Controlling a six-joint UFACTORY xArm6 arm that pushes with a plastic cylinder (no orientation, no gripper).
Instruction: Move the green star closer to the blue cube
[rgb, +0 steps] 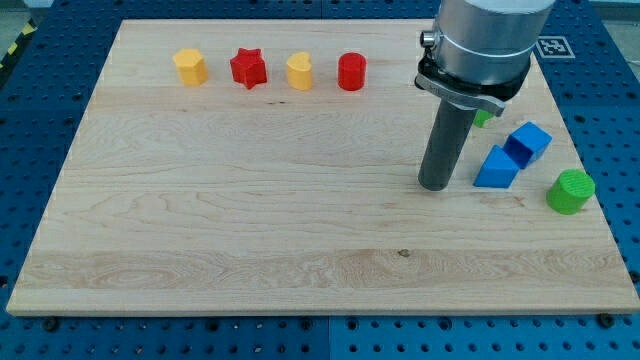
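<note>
Resting on the wooden board (250, 230) at the view's right, my tip (434, 187), a bare rod with nothing clamped, just left of the blue triangular block (496, 169); blue cube (528, 142) touching that block's upper right, green cylinder (570, 191) near the right edge. Mostly hidden behind the arm, only a green sliver (484, 118) above the triangular block, likely the green star. Well apart along the top: yellow block (190, 67), red star (248, 68), yellow heart (299, 71), red cylinder (351, 72).

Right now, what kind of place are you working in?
Probably a robotics lab bench: a wooden board on a blue perforated table, small coloured blocks like the blue cube, and a fiducial marker nearby.
</note>
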